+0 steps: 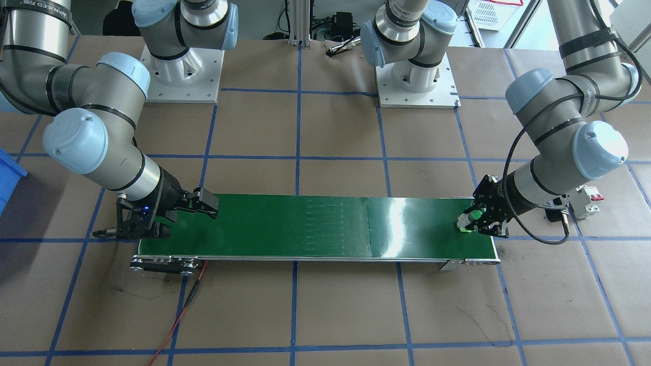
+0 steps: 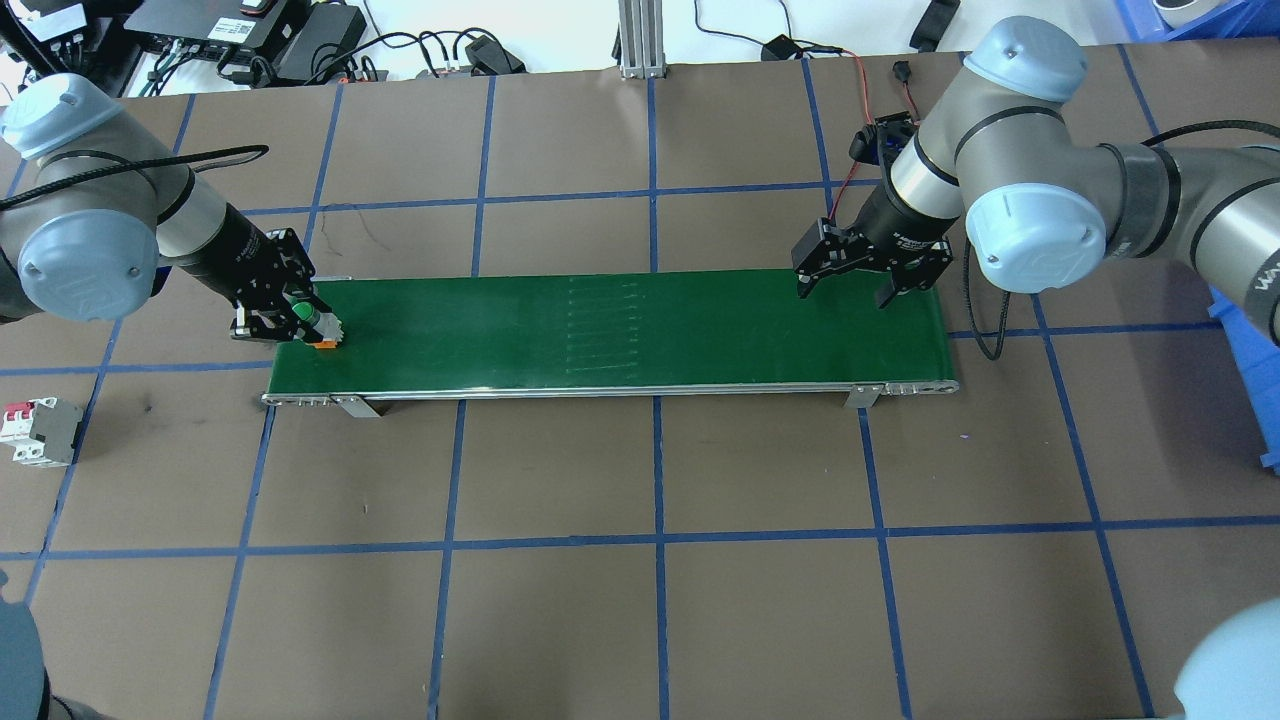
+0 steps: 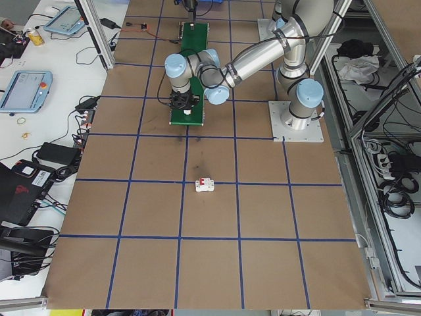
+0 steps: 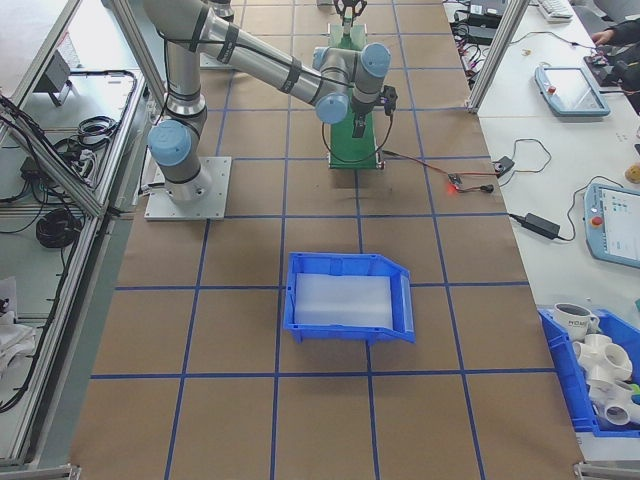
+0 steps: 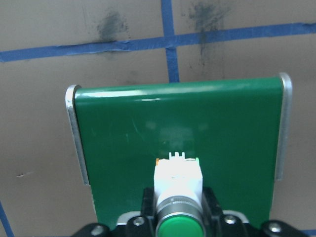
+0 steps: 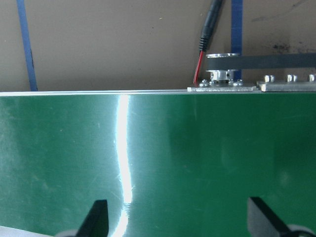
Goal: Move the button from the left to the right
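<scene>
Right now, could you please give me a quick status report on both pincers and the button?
Left pincer shut on button, over belt's left end. Right pincer open, empty, above belt's right end. Belt between them bare.

One button (image 2: 308, 318), one belt (image 2: 620, 330), one breaker (image 2: 38, 432), two arms.

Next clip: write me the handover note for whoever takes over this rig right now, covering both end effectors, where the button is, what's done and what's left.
Left end effector: shut on the button, holding it low over the left end of the green conveyor belt; whether it touches the belt cannot be told.
Right end effector: open, empty, waiting over the belt's right end.
Circuit breaker: on the table off the belt's left end, untouched.
Done: button picked up and brought to the belt's left end.
Left: release it on the belt, get it across to the right end, where the right end effector can take it.
</scene>
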Controlling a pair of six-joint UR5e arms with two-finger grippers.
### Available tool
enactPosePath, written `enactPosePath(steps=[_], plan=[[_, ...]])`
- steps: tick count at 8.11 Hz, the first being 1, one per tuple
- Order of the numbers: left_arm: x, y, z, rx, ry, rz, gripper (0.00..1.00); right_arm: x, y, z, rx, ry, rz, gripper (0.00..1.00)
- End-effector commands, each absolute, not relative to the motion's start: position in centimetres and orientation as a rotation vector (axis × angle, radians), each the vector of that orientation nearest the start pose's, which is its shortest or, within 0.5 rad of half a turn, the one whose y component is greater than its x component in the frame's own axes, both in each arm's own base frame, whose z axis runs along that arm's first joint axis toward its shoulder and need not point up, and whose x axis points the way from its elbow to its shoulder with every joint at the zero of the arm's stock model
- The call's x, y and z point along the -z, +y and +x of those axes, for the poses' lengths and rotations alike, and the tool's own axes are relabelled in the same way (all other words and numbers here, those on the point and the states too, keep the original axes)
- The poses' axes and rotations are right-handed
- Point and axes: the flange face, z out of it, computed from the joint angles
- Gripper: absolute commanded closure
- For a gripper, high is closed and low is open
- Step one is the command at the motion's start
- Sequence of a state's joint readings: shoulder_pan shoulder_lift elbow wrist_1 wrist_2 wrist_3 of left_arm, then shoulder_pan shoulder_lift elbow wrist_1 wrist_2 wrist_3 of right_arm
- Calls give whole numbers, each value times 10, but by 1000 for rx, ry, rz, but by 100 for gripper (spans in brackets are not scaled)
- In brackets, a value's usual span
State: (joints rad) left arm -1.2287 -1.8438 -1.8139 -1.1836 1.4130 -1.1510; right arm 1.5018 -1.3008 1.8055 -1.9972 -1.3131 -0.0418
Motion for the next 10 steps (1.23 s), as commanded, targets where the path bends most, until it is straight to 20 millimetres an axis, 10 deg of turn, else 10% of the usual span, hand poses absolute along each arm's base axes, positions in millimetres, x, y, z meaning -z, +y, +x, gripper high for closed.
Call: enactPosePath(steps=[1, 6, 10], plan=[[-261, -560, 44, -293, 2337, -2182, 27, -279, -558, 121, -94, 2877, 55, 0], [-279, -560, 40, -202, 2360, -2113, 25, -279, -558, 121, -92, 2877, 57, 0], [-361, -532, -56, -199, 2781, -1402, 17, -280, -559, 121, -89, 2869, 54, 0]])
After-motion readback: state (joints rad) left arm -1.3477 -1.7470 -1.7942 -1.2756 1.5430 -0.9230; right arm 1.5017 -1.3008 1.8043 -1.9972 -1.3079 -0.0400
